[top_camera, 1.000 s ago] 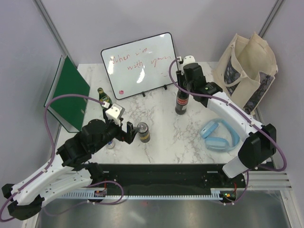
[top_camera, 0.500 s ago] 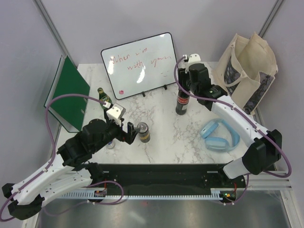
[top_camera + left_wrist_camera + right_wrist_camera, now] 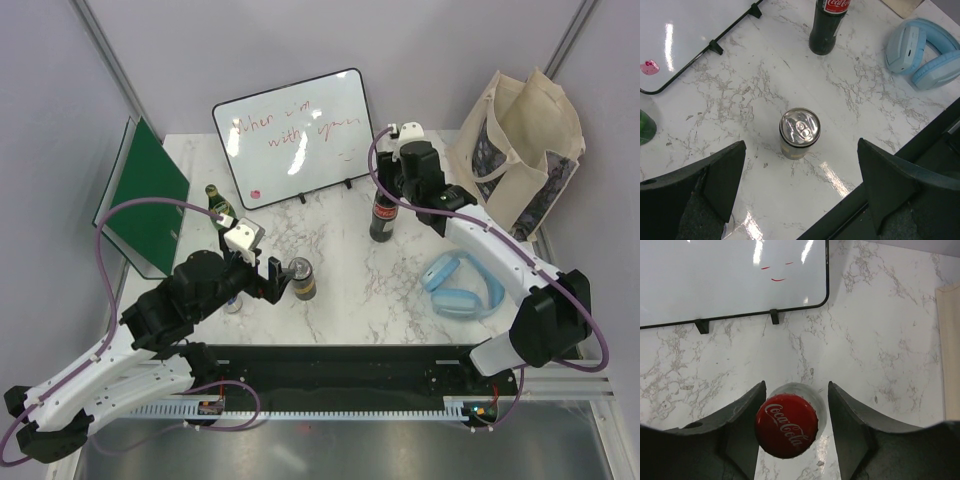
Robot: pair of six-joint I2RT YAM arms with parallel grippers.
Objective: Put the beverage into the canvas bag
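A dark cola bottle (image 3: 381,215) with a red cap (image 3: 786,425) stands upright at the middle of the marble table. My right gripper (image 3: 386,188) hovers over its top, open, with the fingers (image 3: 742,415) either side of the cap and a gap on the right. The canvas bag (image 3: 520,150) stands at the back right, mouth up, clear of the arm. A silver-topped can (image 3: 799,131) stands near the front. My left gripper (image 3: 272,278) hangs just left of the can, wide open and holding nothing. A green bottle (image 3: 215,200) stands at the left.
A whiteboard (image 3: 295,135) on black feet leans along the back, close behind the cola bottle. Blue headphones (image 3: 460,283) lie at the front right, between the bottle and the bag. A green board (image 3: 145,195) leans at the left edge.
My right gripper's jaws have parted from the cola bottle's cap, and its wrist has shifted slightly right. The bottle stands where it was. The left arm has not moved.
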